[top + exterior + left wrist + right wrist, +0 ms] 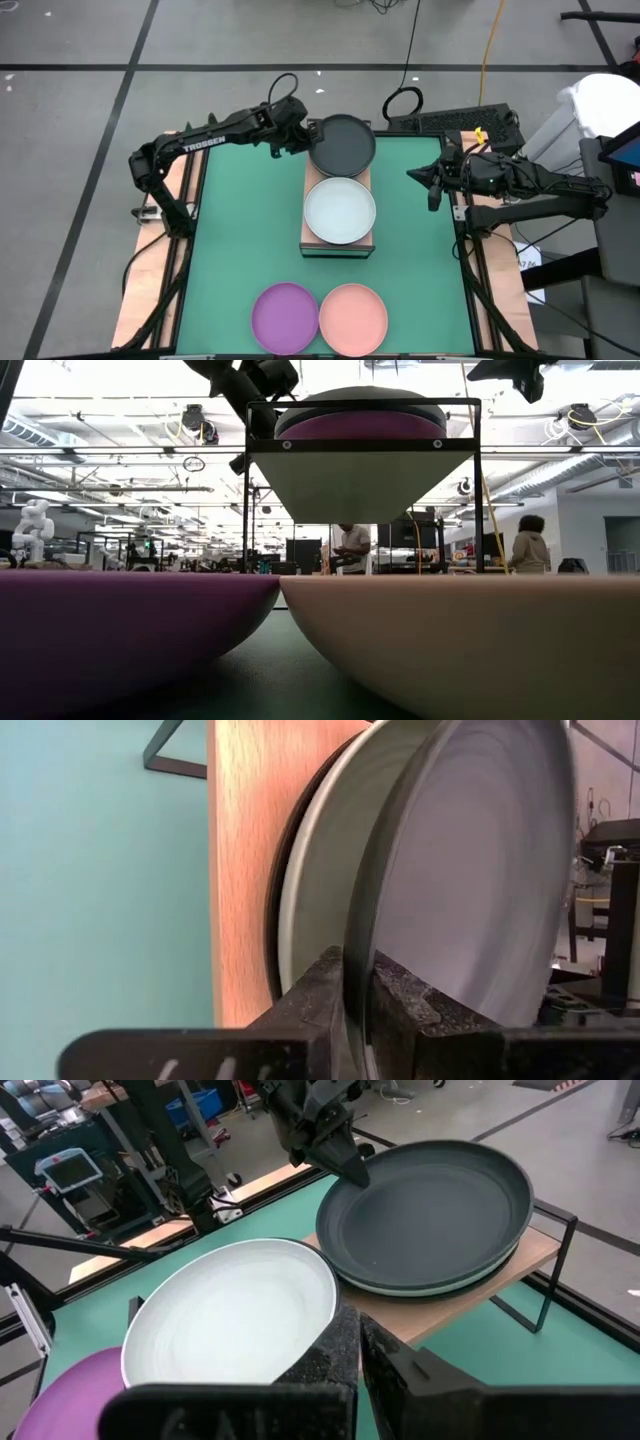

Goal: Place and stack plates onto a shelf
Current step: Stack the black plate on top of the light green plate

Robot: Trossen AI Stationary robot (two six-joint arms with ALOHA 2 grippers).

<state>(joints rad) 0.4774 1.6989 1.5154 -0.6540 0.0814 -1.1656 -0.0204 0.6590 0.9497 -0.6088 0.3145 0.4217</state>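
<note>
A dark grey plate (343, 145) tops the stack on the far half of the wooden shelf (312, 178); a pale green plate (470, 1280) lies right under it. My left gripper (311, 135) is shut on that dark plate's rim. A whitish-blue plate (340, 210) rests flat on the shelf's near half. A purple plate (285, 317) and a pink plate (353, 318) lie side by side on the green mat by the near edge. My right gripper (428, 182) hovers shut to the right of the shelf, touching nothing. My left gripper pinches the dark grey plate's rim (362, 935) on its left side, one finger (325, 985) under the rim and one finger (405, 995) inside the dish. It comes from the table's left, slanting down. The gripped side stands slightly off the pale green plate (310, 900) below.
The shelf stands on thin black legs (545, 1295) above the green mat (240, 220). Open mat lies on either side of the shelf. In the low view the purple plate (120, 640) and the pink plate (480, 650) fill the foreground. People stand in the room behind.
</note>
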